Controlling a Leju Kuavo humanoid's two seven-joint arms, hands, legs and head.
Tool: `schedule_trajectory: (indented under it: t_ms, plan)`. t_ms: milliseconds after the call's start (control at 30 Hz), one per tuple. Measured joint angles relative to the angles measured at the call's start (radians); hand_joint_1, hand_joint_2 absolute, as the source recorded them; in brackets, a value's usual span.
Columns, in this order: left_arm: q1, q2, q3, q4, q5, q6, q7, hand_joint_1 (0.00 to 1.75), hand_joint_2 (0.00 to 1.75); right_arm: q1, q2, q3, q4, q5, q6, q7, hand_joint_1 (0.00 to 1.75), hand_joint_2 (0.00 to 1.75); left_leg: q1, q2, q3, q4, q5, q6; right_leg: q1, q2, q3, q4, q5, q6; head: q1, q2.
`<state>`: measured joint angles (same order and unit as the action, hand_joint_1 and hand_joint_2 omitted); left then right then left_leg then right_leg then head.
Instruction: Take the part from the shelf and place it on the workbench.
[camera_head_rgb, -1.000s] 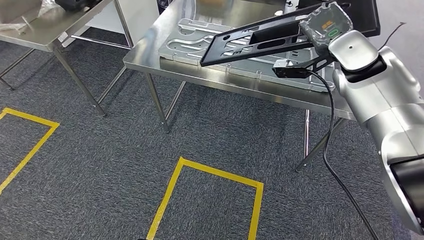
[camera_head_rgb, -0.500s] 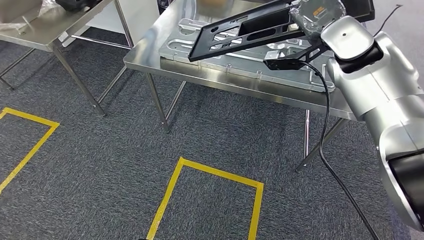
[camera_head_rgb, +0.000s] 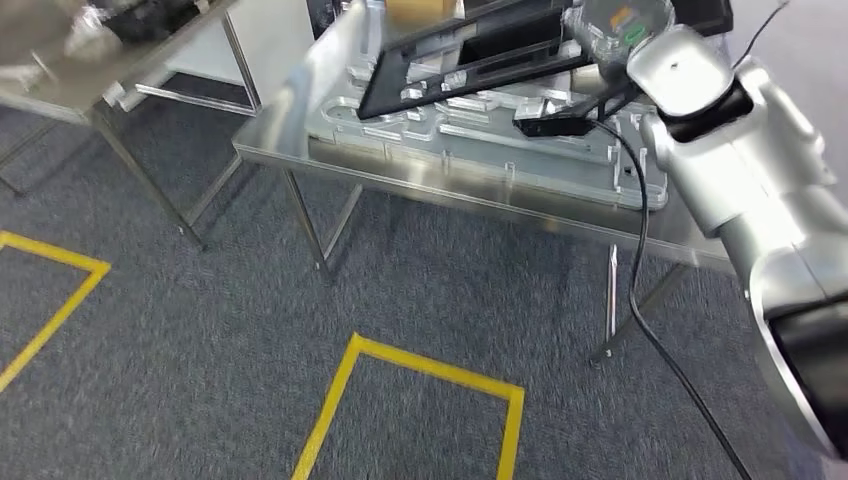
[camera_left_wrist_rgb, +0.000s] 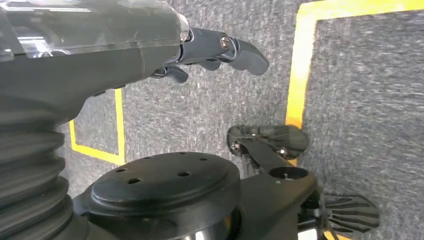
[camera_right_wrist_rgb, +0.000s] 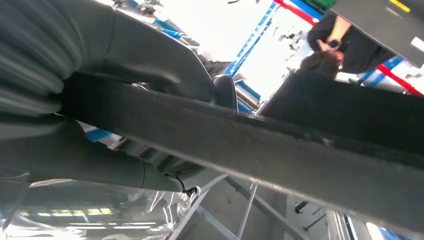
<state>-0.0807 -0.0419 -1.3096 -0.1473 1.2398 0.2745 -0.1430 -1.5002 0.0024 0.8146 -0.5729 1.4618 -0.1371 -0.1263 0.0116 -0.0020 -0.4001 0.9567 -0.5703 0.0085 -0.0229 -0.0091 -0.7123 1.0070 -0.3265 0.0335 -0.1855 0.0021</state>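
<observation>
Steel surface carries a large grey cast plate, filling most of its top. Above it, tilted and clear of it, a flat black part, clamped in the right robot hand. Second steel surface left, blurred. Left robot hand hangs over carpet, fingers loosely apart, holding nothing.

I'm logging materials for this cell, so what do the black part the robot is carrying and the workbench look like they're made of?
Black part: matte black, flat with cut-outs; probably moulded plastic or painted metal, which one is unclear. It is held by the right robot hand. Workbench: bare, shiny metal, likely stainless steel, judging by its reflections.
</observation>
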Motion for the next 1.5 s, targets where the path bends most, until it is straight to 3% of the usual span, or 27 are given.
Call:
schedule_trajectory:
  t_ms: [100,167,200,267,333,367,400,467,500,533,600,667,700,767,833,867,900,967,1000,1033,1100,1167,1300,1333,1367,1433,1500]
  plan:
    - [-0.006,0.0,-0.003,0.0,0.0,-0.001,0.001,0.0,1.75,-0.006,-0.002,0.001,0.0,0.0,-0.003,0.002,1.75,1.75,0.003,0.003,-0.01,0.051,0.023,-0.02,0.003,0.008,0.024,-0.001,-0.033,-0.032,-0.002,0.0]
    - [-0.009,0.0,-0.008,0.0,0.0,-0.001,0.001,0.0,1.75,-0.005,-0.004,0.001,0.002,0.001,-0.005,0.005,1.75,1.75,0.006,0.002,-0.088,0.175,0.049,-0.027,0.0,0.01,0.056,-0.014,-0.052,-0.046,-0.003,0.0]
    - [-0.009,0.0,-0.011,0.0,0.0,-0.001,0.002,0.0,1.75,0.0,-0.004,0.001,0.004,0.001,-0.006,0.006,1.75,1.75,0.007,0.002,-0.14,0.242,0.039,-0.03,0.001,0.012,0.074,-0.021,-0.064,-0.05,-0.003,0.0]
    - [-0.008,0.0,-0.014,0.0,0.0,-0.002,0.001,0.0,1.75,0.016,-0.004,0.002,0.008,0.001,-0.01,0.007,1.75,1.75,0.007,0.002,-0.225,0.316,-0.04,-0.033,0.002,0.018,0.116,-0.032,-0.09,-0.052,-0.003,0.0]
    - [-0.008,0.0,-0.015,0.0,0.001,-0.003,0.0,0.0,1.75,0.028,-0.004,0.004,0.012,0.001,-0.011,0.007,1.75,1.75,0.006,0.001,-0.271,0.291,-0.108,-0.03,0.003,0.021,0.162,-0.037,-0.122,-0.051,-0.003,0.0]
    - [-0.008,0.001,-0.016,0.0,0.001,-0.004,0.0,0.0,1.75,0.032,-0.004,0.006,0.014,0.001,-0.012,0.007,1.75,1.75,0.004,0.001,-0.28,0.248,-0.096,-0.026,0.004,0.021,0.185,-0.038,-0.139,-0.05,-0.003,0.0]
    - [-0.007,0.001,-0.016,0.0,0.002,-0.004,0.0,0.0,1.75,0.035,-0.004,0.008,0.017,0.0,-0.014,0.007,1.75,1.75,0.002,0.001,-0.285,0.187,-0.028,-0.017,0.005,0.022,0.205,-0.039,-0.157,-0.049,-0.003,0.0]
    - [-0.003,0.003,-0.016,0.001,0.004,-0.004,0.0,0.0,1.75,0.042,-0.004,0.012,0.026,-0.002,-0.022,0.008,1.75,1.75,-0.009,-0.001,-0.287,0.077,0.157,0.0,0.009,0.026,0.239,-0.037,-0.191,-0.041,-0.003,0.0]
    - [-0.004,0.004,-0.016,0.001,0.005,-0.004,0.0,0.0,1.75,0.045,-0.003,0.015,0.03,-0.004,-0.027,0.008,1.75,1.75,-0.014,-0.002,-0.285,0.047,0.221,0.007,0.011,0.029,0.252,-0.038,-0.204,-0.034,-0.003,0.0]
    - [-0.006,0.005,-0.016,0.001,0.006,-0.003,0.0,0.0,1.75,0.045,-0.003,0.017,0.032,-0.006,-0.031,0.007,1.75,1.75,-0.018,-0.002,-0.281,0.038,0.238,0.011,0.011,0.031,0.261,-0.034,-0.212,-0.027,-0.003,0.0]
    - [-0.01,0.003,-0.016,0.001,0.007,0.002,0.001,0.0,1.75,0.04,-0.003,0.018,0.033,-0.011,-0.039,0.004,1.75,1.75,-0.018,0.0,-0.261,0.036,0.224,0.021,0.008,0.029,0.252,-0.001,-0.204,-0.015,-0.003,0.0]
    - [-0.012,0.001,-0.015,0.001,0.013,0.007,0.003,0.0,1.75,0.034,-0.006,0.018,0.037,-0.02,-0.052,0.002,1.75,1.75,-0.013,0.001,-0.238,0.024,0.212,0.03,0.007,0.025,0.19,0.097,-0.189,-0.006,-0.003,0.0]
    - [-0.011,0.0,-0.015,0.001,0.016,0.009,0.003,0.0,1.75,0.035,-0.008,0.018,0.041,-0.024,-0.059,0.0,1.75,1.75,-0.011,0.001,-0.226,0.019,0.203,0.032,0.006,0.022,0.146,0.159,-0.199,-0.002,-0.003,0.0]
    - [-0.01,-0.001,-0.015,0.001,0.02,0.009,0.003,0.0,1.75,0.049,-0.014,0.018,0.048,-0.03,-0.069,-0.004,1.75,1.75,-0.01,-0.001,-0.2,0.016,0.18,0.034,0.005,0.021,0.061,0.247,-0.258,0.003,-0.003,0.0]
    - [-0.008,-0.002,-0.015,0.001,0.02,0.009,0.003,0.0,1.75,0.071,-0.02,0.018,0.057,-0.034,-0.074,-0.009,1.75,1.75,-0.009,-0.008,-0.17,0.016,0.155,0.033,0.003,0.02,0.014,0.244,-0.3,0.006,-0.003,0.0]
    - [-0.007,-0.002,-0.015,0.001,0.021,0.01,0.002,0.0,1.75,0.079,-0.024,0.018,0.061,-0.038,-0.075,-0.011,1.75,1.75,-0.009,-0.012,-0.155,0.017,0.142,0.031,0.002,0.019,0.005,0.205,-0.28,0.005,-0.003,0.0]
    - [-0.005,-0.002,-0.015,0.001,0.022,0.011,0.001,0.0,1.75,0.086,-0.027,0.018,0.065,-0.046,-0.078,-0.013,1.75,1.75,-0.009,-0.015,-0.142,0.018,0.129,0.029,0.003,0.017,0.004,0.145,-0.222,0.002,-0.003,0.0]
    - [-0.003,-0.003,-0.015,0.001,0.026,0.015,-0.002,0.0,1.75,0.098,-0.035,0.018,0.073,-0.076,-0.09,-0.024,1.75,1.75,-0.011,-0.019,-0.125,0.025,0.104,0.022,0.009,0.012,0.009,0.027,-0.073,-0.01,-0.003,0.0]
    - [-0.002,-0.003,-0.015,0.001,0.03,0.017,-0.004,0.0,1.75,0.106,-0.037,0.017,0.075,-0.092,-0.095,-0.034,1.75,1.75,-0.012,-0.02,-0.121,0.028,0.094,0.016,0.013,0.012,0.011,-0.005,-0.023,-0.018,-0.004,0.0]
    - [-0.002,-0.003,-0.015,0.001,0.034,0.019,-0.006,0.0,1.75,0.114,-0.037,0.017,0.076,-0.107,-0.099,-0.046,1.75,1.75,-0.012,-0.02,-0.116,0.03,0.085,0.009,0.017,0.012,0.012,-0.015,-0.006,-0.025,-0.004,0.0]
    - [-0.005,-0.003,-0.015,0.001,0.038,0.02,-0.012,0.0,1.75,0.129,-0.037,0.017,0.071,-0.129,-0.102,-0.069,1.75,1.75,-0.01,-0.019,-0.11,0.033,0.073,-0.004,0.018,0.014,0.021,-0.015,-0.015,-0.039,-0.004,0.0]
    - [-0.01,-0.002,-0.015,0.001,0.038,0.02,-0.021,0.0,1.75,0.142,-0.037,0.017,0.06,-0.159,-0.097,-0.081,1.75,1.75,-0.008,-0.014,-0.132,0.086,0.052,-0.014,0.013,0.015,0.037,-0.021,-0.024,-0.05,-0.004,0.0]
    - [-0.012,-0.002,-0.014,0.001,0.041,0.016,-0.042,0.0,1.75,0.166,-0.038,0.007,0.042,-0.251,-0.048,-0.098,1.75,1.75,-0.002,-0.008,-0.257,0.308,-0.039,-0.028,0.01,0.02,0.063,-0.024,-0.044,-0.057,-0.004,0.0]
    - [-0.011,-0.001,-0.014,0.001,0.045,0.016,-0.046,0.0,1.75,0.17,-0.04,0.002,0.041,-0.269,-0.033,-0.102,1.75,1.75,-0.001,-0.007,-0.268,0.311,-0.028,-0.03,0.01,0.02,0.07,-0.023,-0.05,-0.055,-0.004,0.0]
    - [-0.01,-0.001,-0.014,0.001,0.049,0.016,-0.049,0.0,1.75,0.17,-0.044,-0.004,0.04,-0.283,-0.021,-0.104,1.75,1.75,0.0,-0.006,-0.265,0.277,0.009,-0.031,0.01,0.021,0.077,-0.022,-0.055,-0.053,-0.004,0.0]
    - [-0.007,0.0,-0.013,0.001,0.056,0.015,-0.052,0.0,1.75,0.158,-0.052,-0.017,0.032,-0.3,-0.006,-0.106,1.75,1.75,0.001,-0.005,-0.235,0.151,0.11,-0.03,0.01,0.021,0.084,-0.02,-0.063,-0.048,-0.004,0.0]
    - [-0.006,0.0,-0.013,0.001,0.056,0.012,-0.055,0.0,1.75,0.131,-0.061,-0.03,0.025,-0.309,0.001,-0.107,1.75,1.75,-0.003,-0.005,-0.214,0.059,0.156,-0.021,0.011,0.024,0.081,-0.018,-0.065,-0.04,-0.004,0.0]
